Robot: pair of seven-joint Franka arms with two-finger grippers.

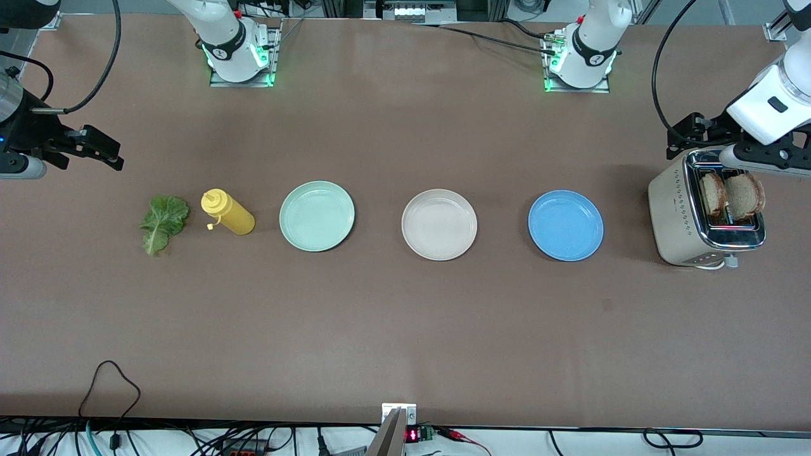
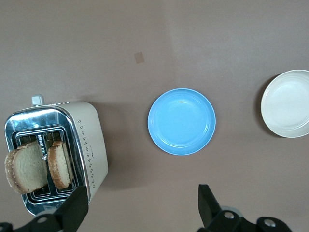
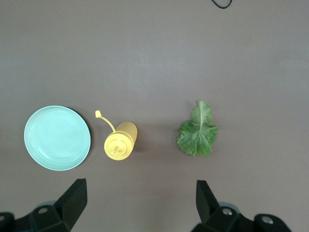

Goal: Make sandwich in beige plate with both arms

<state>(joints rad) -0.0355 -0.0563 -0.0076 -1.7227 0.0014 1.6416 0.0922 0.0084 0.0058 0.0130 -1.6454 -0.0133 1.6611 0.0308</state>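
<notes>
Sitting in a row across the brown table (image 1: 405, 329), three plates are waiting: the mint-green plate (image 1: 317, 216) toward the right arm's end, the beige plate (image 1: 439, 224) in the middle with nothing on it, and the blue plate (image 1: 566, 225) toward the left arm's end. No sandwich is standing assembled yet; its parts are lying well apart. Two toast slices (image 1: 732, 195) are poking up from the slots of the cream toaster (image 1: 675, 215) at the left arm's end, while the lettuce leaf (image 1: 164, 223) is lying flat at the right arm's end, just beside a yellow squeeze bottle (image 1: 227, 211) that is standing upright. The left gripper (image 1: 757, 155) is hovering over the toaster with its fingers (image 2: 75, 208) spread wide and gripping nothing; the toast is sitting below them, untouched. The right gripper (image 1: 95, 149) is hanging over the bare table near the leaf, fingers (image 3: 72, 200) likewise spread wide and holding nothing, with the leaf and bottle showing between them in the right wrist view, both clear of the pads. The beige plate is lying well apart from both grippers.
</notes>
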